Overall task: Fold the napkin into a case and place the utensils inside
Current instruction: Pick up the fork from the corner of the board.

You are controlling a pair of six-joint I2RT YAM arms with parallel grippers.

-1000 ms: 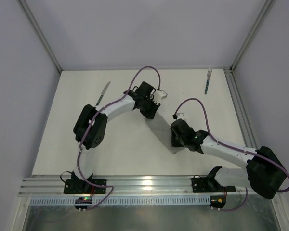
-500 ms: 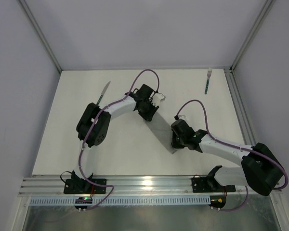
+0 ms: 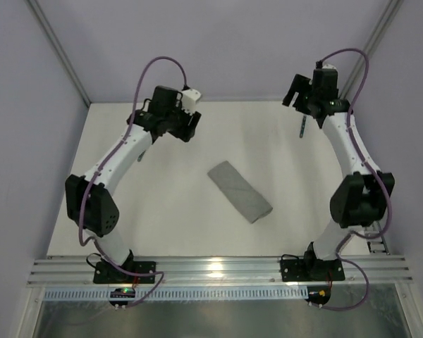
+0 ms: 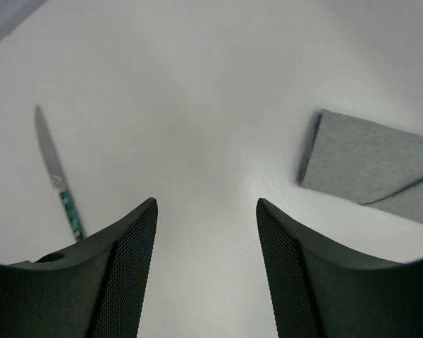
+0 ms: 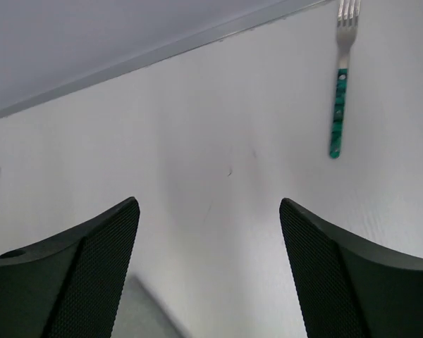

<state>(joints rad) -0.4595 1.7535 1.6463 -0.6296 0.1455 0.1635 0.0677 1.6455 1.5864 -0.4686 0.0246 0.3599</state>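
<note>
Case (image 3: 240, 191) centred; knife (image 4: 58, 180) far left, fork (image 5: 340, 84) far right (both well apart); left jaws apart, right jaws wide.

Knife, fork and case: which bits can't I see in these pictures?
Knife: handle end hidden behind a finger, left wrist view.
Fork: tine tips cut off by the top edge, right wrist view.
Case: far end cut off by the right edge, left wrist view.

My grey case (image 3: 240, 191) lies flat, slantwise, folded narrow. Knife (image 4: 56, 176) lies far left, fork (image 5: 340, 77) far right, tines away.
</note>
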